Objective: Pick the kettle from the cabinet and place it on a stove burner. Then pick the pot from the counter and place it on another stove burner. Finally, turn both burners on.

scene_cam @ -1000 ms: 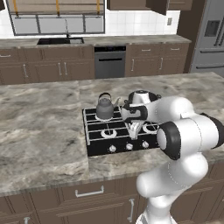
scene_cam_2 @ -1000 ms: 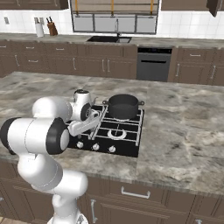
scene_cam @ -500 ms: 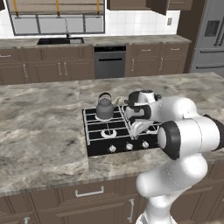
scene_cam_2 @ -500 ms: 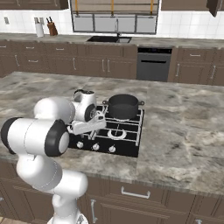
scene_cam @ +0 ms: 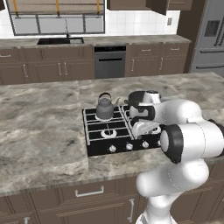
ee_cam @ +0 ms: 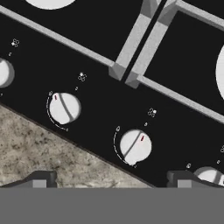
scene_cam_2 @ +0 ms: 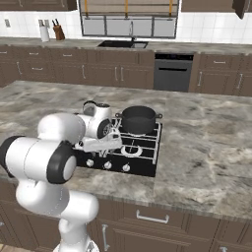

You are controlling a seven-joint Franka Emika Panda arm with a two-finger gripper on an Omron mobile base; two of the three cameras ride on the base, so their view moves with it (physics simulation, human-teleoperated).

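Black cooktop [scene_cam: 98, 148] set into the marbled counter [scene_cam: 39, 131]. The kettle [scene_cam: 105, 107] stands on the back burner farthest from the arm, seen in the left base view; the pot [scene_cam_2: 138, 119] stands on the back burner beside it, seen in the right base view. The gripper [ee_cam: 111, 180] hangs low over the front row of knobs, its jaws spread wide and holding nothing. In the hand view, one white knob [ee_cam: 135, 146] lies between the fingertips [ee_cam: 40, 179], a second knob [ee_cam: 64, 108] beside it, and the counter edge lies below.
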